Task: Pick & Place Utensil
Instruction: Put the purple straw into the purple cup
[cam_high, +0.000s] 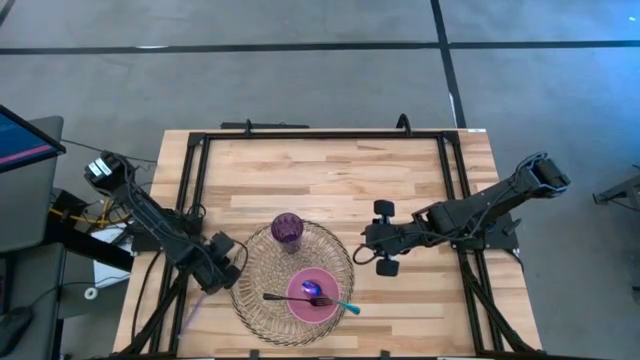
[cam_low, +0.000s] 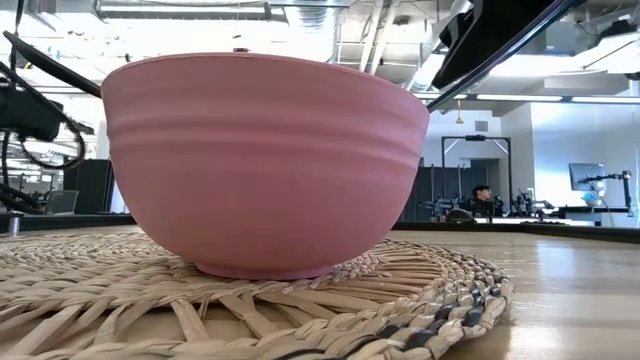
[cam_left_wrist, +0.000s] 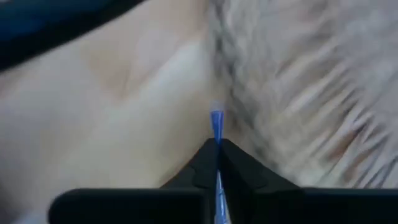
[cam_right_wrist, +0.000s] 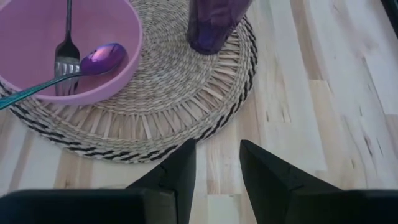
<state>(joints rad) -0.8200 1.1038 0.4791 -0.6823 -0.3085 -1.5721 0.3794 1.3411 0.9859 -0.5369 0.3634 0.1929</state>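
A pink bowl (cam_high: 313, 297) sits on a round woven placemat (cam_high: 262, 290) and holds a dark fork (cam_high: 290, 297) and a purple spoon with a teal handle (cam_high: 320, 295). A purple cup (cam_high: 288, 230) stands on the mat's far part. My left gripper (cam_high: 217, 262) is at the mat's left edge, shut on a thin blue utensil (cam_left_wrist: 216, 121). A pale purple length of the utensil (cam_high: 197, 303) trails toward the table's near-left corner. My right gripper (cam_high: 382, 240) is open over bare wood to the right of the mat (cam_right_wrist: 155, 106). My left gripper pinches the thin blue utensil between its two shut fingers (cam_left_wrist: 202, 165). A short blue end (cam_left_wrist: 216, 121) sticks out past the fingertips, just above the wood beside the mat's rim. The utensil runs along the fingers. Which part it grips cannot be told.
Black frame rails (cam_high: 195, 175) run along the table's left, far and right sides. In the low view the bowl (cam_low: 265, 160) fills the picture, with the mat (cam_low: 330, 310) under it. Bare wood (cam_high: 330, 170) lies on the table's far half.
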